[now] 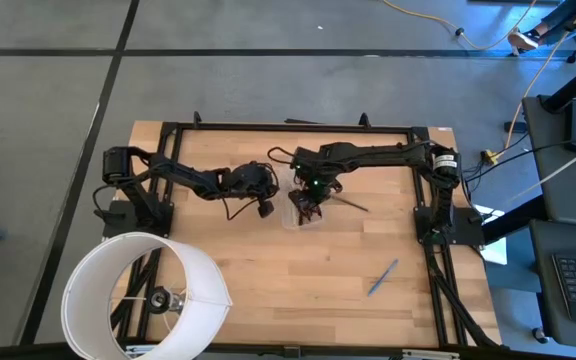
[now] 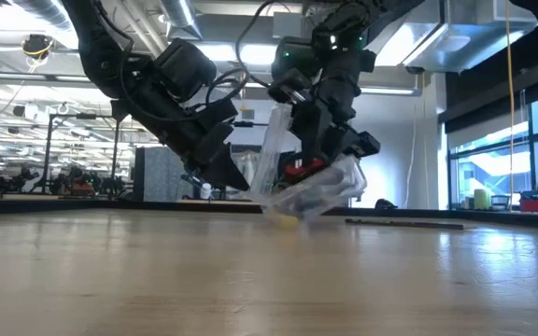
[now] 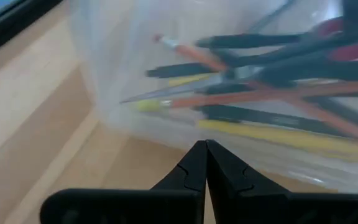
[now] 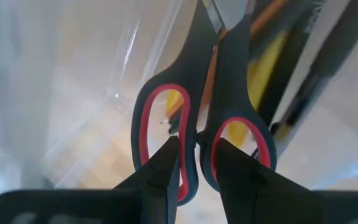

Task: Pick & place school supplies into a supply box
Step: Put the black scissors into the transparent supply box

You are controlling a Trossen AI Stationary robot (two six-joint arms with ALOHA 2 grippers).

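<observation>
High view showed the left gripper (image 1: 265,208) at table centre, fingers pressed fully together and empty, its tip just beside the box (image 1: 304,207). Left wrist view showed the clear box (image 3: 166,118) tilted up off the table (image 3: 36,124) with pens and pencils (image 3: 260,93) inside. Right gripper (image 4: 196,152) was partly open over the box, its fingers clamped on the scissors (image 4: 197,106) at the red handles. One blue pen (image 1: 383,277) lay well apart on the table, toward the right front. Low view showed the box (image 2: 330,191) tilted.
</observation>
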